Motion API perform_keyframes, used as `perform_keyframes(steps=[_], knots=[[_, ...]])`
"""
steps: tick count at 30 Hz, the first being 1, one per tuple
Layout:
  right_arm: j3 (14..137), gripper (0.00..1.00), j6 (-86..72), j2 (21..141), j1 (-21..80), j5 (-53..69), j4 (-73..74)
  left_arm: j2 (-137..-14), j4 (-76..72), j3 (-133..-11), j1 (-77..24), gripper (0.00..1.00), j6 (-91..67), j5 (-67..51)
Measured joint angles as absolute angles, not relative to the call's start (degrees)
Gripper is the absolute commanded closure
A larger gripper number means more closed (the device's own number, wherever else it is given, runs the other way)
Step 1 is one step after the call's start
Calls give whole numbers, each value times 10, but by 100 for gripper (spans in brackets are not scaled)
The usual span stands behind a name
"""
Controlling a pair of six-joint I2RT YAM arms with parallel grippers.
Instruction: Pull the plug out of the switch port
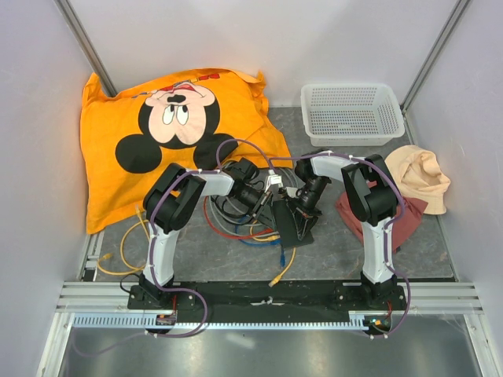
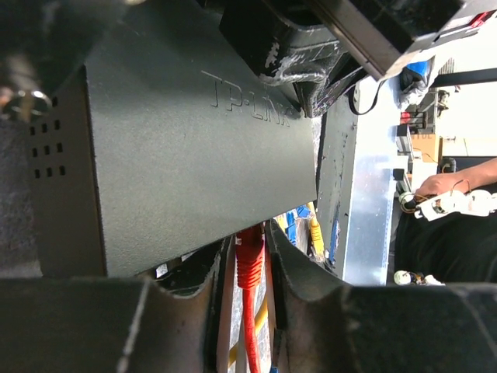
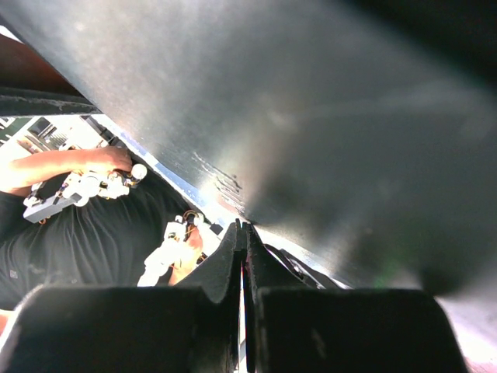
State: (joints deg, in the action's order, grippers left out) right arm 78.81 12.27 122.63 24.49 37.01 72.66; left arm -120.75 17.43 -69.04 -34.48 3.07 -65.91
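Observation:
The switch [image 1: 292, 226] is a flat matte-black box lying tilted at the table's middle between my two arms. In the left wrist view its top [image 2: 178, 155] carries raised lettering, and a red plug [image 2: 249, 260] sits in a port on its lower edge. My left gripper [image 2: 247, 237] has its jaws close against both sides of the red plug; in the top view the left gripper [image 1: 267, 203] is at the switch's left. My right gripper [image 3: 243, 229] is shut, its tips against the switch's dark surface [image 3: 326, 116]; in the top view it [image 1: 301, 210] is on the switch's right side.
Coils of red cable [image 1: 236, 232], blue cable [image 1: 263, 241] and yellow cable [image 1: 126, 243] lie around the switch. An orange cartoon-mouse pillow [image 1: 169, 129] is at back left, a white mesh basket [image 1: 351, 114] at back right, and peach [image 1: 424, 177] and maroon [image 1: 393, 228] cloths at the right.

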Motion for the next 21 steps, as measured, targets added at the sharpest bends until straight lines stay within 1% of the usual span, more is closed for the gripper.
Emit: perform_keyframes(steps=[10, 12, 13, 14, 15, 21], knots=[[789, 100, 123, 1227, 245, 370, 728, -1215, 179, -695, -344, 83, 32, -667], [789, 100, 123, 1227, 246, 370, 728, -1220, 183, -699, -343, 87, 32, -669], [789, 100, 123, 1227, 246, 369, 728, -1223, 184, -701, -342, 93, 32, -673], [789, 100, 122, 1227, 246, 369, 729, -1226, 185, -703, -341, 97, 32, -679], [789, 100, 121, 1228, 246, 369, 729, -1228, 186, -704, -339, 98, 33, -682], [791, 100, 113, 1228, 247, 365, 730, -1246, 186, -712, -329, 98, 35, -711]])
